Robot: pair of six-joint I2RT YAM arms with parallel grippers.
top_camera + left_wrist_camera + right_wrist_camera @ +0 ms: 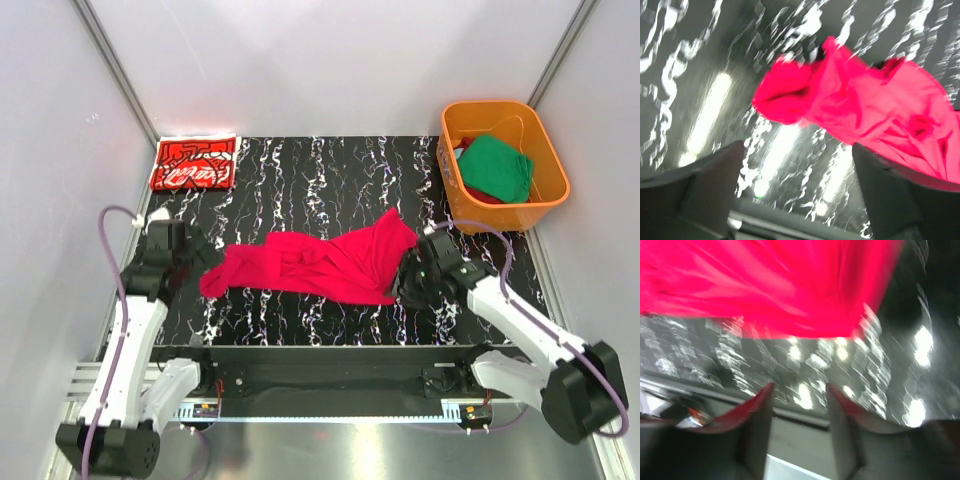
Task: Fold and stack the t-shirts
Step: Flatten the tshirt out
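Two end effectors, both empty: left end effector (799,150) gaping wide, right end effector (800,387) abt half open. Crimson tee (320,262) lies crumpled on the surface (300,170) btwn them, just ahead of each. Printed red tee (194,162) sits folded well beyond left's tips, green tee (495,165) in orange tub (548,200) beyond right.

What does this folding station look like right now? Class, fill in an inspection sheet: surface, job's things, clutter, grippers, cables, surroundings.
Surface: black marbled table, glossy.
Job's things: crimson t-shirt crumpled, unfolded, mid-table; printed red t-shirt folded at the far left corner; green t-shirt bunched in the orange tub.
Clutter: nothing seen.
Grippers: left gripper open, empty, by the crimson shirt's left end; right gripper open, empty, by its right end.
Cables: purple left cable and right cable loop off the arms.
Surroundings: white walls, metal frame posts.
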